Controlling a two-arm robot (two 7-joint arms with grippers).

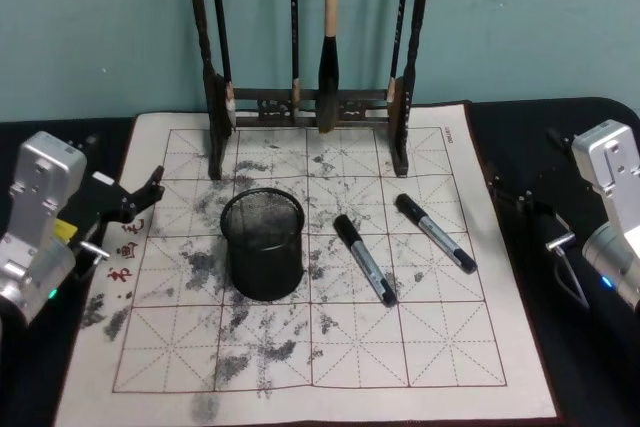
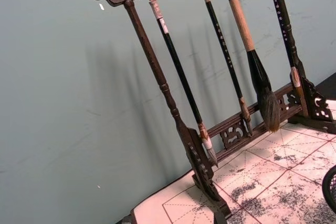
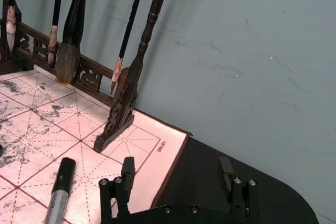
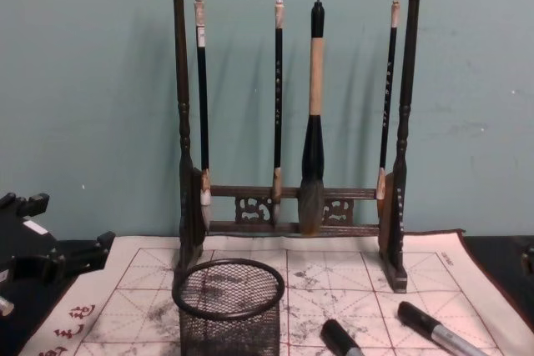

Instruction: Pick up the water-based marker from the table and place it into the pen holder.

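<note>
While left gripper and right gripper hold fingers spread, a marker lies near the right's.

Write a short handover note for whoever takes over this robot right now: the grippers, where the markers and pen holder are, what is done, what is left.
Grippers: the left gripper is open and empty at the left edge of the mat. The right gripper is open and empty at the mat's right edge.
Things: the nearer marker and the farther marker lie flat on the mat, right of the pen holder. The holder stands upright with no marker in it.
Done: nothing yet.
Left: grasp a marker, lift it, drop it into the holder.
</note>
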